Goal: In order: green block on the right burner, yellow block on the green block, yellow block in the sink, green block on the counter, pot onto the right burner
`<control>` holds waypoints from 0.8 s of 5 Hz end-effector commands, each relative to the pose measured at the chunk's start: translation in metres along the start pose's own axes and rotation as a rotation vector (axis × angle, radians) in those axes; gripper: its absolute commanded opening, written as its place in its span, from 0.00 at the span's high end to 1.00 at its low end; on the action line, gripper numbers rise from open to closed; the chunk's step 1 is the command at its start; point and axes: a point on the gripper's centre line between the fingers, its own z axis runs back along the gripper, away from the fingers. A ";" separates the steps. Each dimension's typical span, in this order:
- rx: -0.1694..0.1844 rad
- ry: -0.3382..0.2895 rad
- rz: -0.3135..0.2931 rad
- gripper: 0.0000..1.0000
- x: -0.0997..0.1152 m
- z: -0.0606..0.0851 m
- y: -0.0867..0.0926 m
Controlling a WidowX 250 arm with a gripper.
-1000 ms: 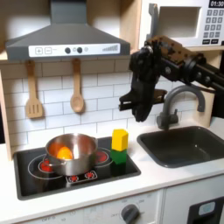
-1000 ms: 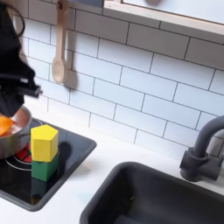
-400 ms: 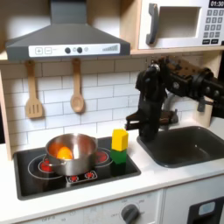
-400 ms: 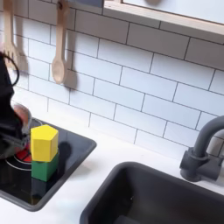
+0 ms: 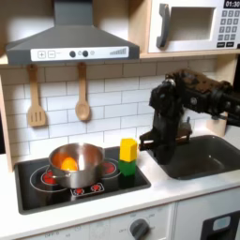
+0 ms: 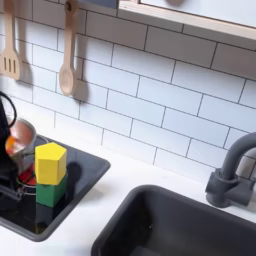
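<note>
The yellow block (image 5: 127, 149) (image 6: 50, 162) stands on top of the green block (image 5: 126, 169) (image 6: 52, 190) on the cooktop beside the burner nearest the sink, in both exterior views. The steel pot (image 5: 76, 164) (image 6: 14, 140) sits between the two burners with a rounder orange piece (image 5: 67, 163) inside. In the first exterior view my gripper (image 5: 160, 153) hangs pointing down to the right of the stacked blocks, apart from them, over the counter (image 5: 155, 192) by the sink's (image 5: 202, 157) near-left rim. Its dark fingers blur together, so I can't make out their gap.
The black cooktop (image 5: 56, 192) (image 6: 85, 180) lies left of the dark sink (image 6: 180, 225), whose faucet (image 6: 235, 170) stands at the back. A wooden spatula (image 5: 36, 98) and spoon (image 5: 82, 94) (image 6: 67, 60) hang on the tiled wall. A range hood and a microwave (image 5: 192, 23) sit above.
The arm has swung to the first exterior view's right and lowered, away from the stacked blocks toward the sink's edge. The blocks and pot have not moved.
</note>
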 end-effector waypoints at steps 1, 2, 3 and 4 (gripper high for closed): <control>0.003 -0.007 -0.008 0.00 -0.011 0.009 -0.002; 0.040 -0.009 0.005 0.00 -0.018 0.015 -0.002; 0.057 -0.015 0.011 0.00 -0.019 0.016 -0.003; 0.056 -0.015 0.013 0.00 -0.020 0.017 -0.002</control>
